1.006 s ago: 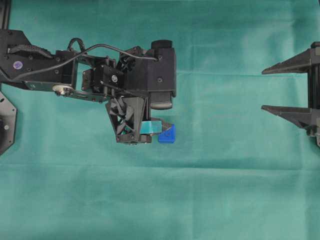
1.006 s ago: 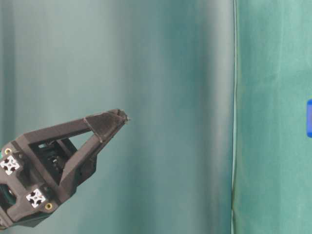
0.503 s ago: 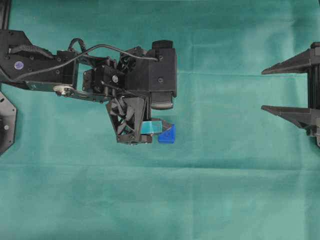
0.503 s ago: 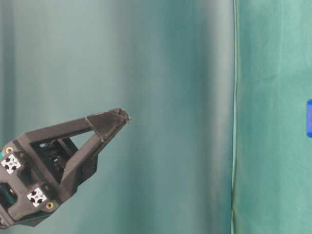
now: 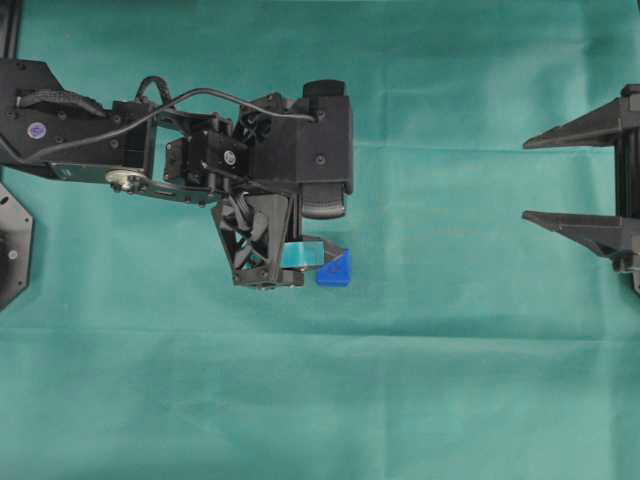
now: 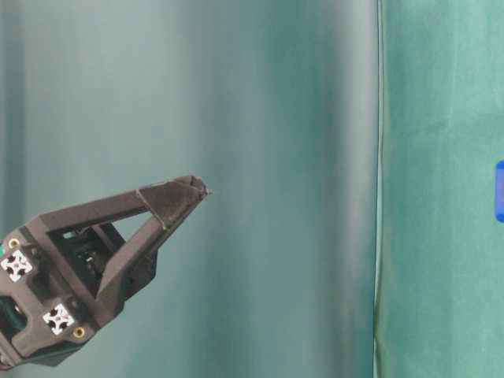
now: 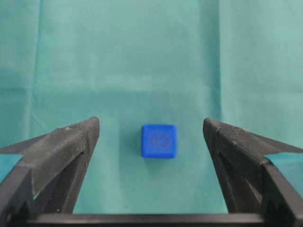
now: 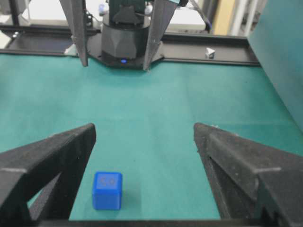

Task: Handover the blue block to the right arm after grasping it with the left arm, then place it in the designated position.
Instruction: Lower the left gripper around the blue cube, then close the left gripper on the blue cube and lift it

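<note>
**Both end effectors wide, blue block loose on the cloth**

I see the blue block (image 7: 159, 141) sitting flat on the green cloth (image 5: 450, 380) that covers the tabletop, with nothing touching it. Its top face carries a faint darker mark.

From the left wrist camera, the left end effector (image 7: 151, 130) is spread wide, one teal-taped finger (image 7: 61, 146) well off to each side of the block, the block between them and a little ahead of the tips. In the overhead view the left arm (image 5: 200, 160) hangs above the block and hides part of it; most of the blue (image 5: 335, 269) shows beside the teal tape.

The right end effector (image 5: 528, 180) waits at the far edge of the cloth from the block, its plain black fingers wide apart and holding nothing. Its own camera shows the block (image 8: 107, 190) on the cloth ahead, nearer the left-hand finger (image 8: 47, 161), apart from both.
</note>
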`<state>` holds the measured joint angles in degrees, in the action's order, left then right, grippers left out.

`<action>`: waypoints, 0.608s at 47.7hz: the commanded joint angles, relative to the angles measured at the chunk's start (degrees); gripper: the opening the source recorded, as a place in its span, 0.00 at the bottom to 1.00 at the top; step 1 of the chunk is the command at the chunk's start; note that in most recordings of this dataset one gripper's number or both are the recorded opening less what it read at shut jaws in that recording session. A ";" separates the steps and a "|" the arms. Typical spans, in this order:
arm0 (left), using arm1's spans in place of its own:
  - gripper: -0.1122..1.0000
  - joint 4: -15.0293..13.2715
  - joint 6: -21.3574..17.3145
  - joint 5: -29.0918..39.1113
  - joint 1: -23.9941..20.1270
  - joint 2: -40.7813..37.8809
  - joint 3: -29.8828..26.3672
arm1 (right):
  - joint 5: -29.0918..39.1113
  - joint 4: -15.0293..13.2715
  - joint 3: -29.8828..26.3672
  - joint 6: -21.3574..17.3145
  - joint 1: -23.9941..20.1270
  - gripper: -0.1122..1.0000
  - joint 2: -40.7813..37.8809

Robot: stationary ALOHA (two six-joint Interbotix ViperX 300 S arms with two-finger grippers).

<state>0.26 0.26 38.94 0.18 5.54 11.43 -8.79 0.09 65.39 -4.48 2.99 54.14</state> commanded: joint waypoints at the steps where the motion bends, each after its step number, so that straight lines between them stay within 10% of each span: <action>1: 1.00 0.18 0.09 -0.53 -0.09 0.62 -0.62 | -0.18 0.00 -1.58 0.09 0.18 0.95 -0.26; 29: 1.00 0.00 0.09 -13.18 -0.09 -6.86 8.61 | -0.18 -0.09 -1.32 0.09 0.18 0.95 -1.32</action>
<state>0.26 0.35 28.13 0.18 -0.79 19.78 -8.70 0.09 65.39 -4.48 2.99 53.26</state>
